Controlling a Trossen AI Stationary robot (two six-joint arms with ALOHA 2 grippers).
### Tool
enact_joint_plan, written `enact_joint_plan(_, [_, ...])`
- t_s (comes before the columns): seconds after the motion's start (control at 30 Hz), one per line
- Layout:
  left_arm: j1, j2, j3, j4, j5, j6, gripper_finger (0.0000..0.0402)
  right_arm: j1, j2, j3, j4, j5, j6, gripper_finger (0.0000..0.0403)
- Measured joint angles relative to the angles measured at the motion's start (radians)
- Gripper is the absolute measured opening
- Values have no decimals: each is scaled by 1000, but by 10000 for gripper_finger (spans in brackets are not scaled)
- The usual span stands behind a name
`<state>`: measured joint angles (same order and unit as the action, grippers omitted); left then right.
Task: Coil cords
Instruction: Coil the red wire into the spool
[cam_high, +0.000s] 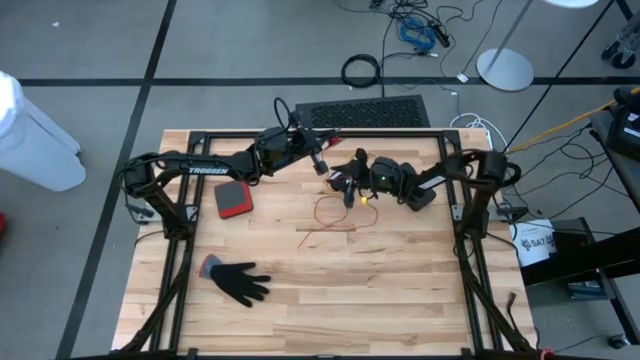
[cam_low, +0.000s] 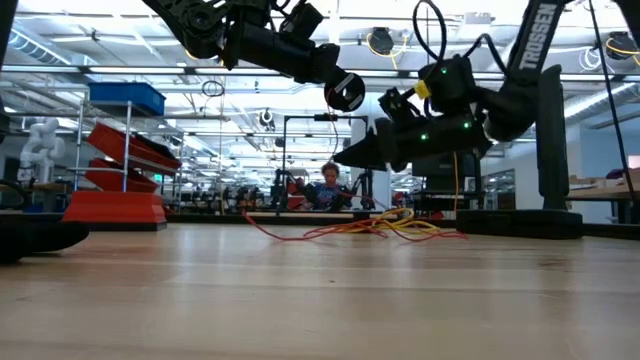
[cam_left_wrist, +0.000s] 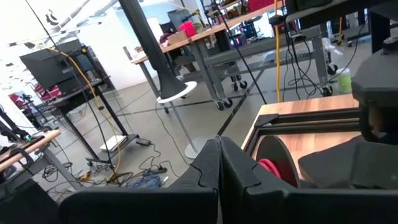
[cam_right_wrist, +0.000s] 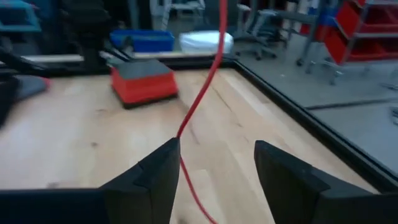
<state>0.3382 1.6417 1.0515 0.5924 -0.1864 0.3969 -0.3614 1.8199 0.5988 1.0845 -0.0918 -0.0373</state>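
A thin orange-red cord (cam_high: 335, 215) lies in loose loops mid-table, seen as a tangle with yellow strands (cam_low: 390, 226) in the low view. One strand (cam_right_wrist: 208, 68) rises steeply out of the right wrist view, toward my left gripper (cam_high: 322, 165), which hangs shut above the table (cam_low: 345, 92) (cam_left_wrist: 219, 165). My right gripper (cam_high: 350, 190) (cam_right_wrist: 217, 162) is open and low, its fingers either side of that strand. The strand passes close by one finger (cam_right_wrist: 168, 162); whether it touches, I cannot tell. A black cord lies coiled on the floor beyond the far edge of the table. My left gripper is shut, and the raised strand (cam_right_wrist: 217, 25) leads up toward it. The place of contact shows in no view: its own wrist view shows only the closed fingers (cam_left_wrist: 205, 168). The strand runs nearly straight below it, and the rest of the cord lies on the table.
A red box (cam_high: 233, 200) (cam_right_wrist: 143, 81) sits left of centre and a black glove (cam_high: 240, 282) lies toward the near left. A black frame rail (cam_high: 300, 133) borders the tabletop, with a dark grid mat (cam_high: 365, 112) at the far edge. Bare wood lies near and right.
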Motion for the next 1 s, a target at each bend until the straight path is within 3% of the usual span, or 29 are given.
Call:
enact_joint_plan(0.27, [0,0,0,0,0,0,0,-1,61,27,46,-116,2,174])
enact_joint_plan(1.0, [0,0,0,-7,21,-26,0,-11,71,65,40,-124,-35,125])
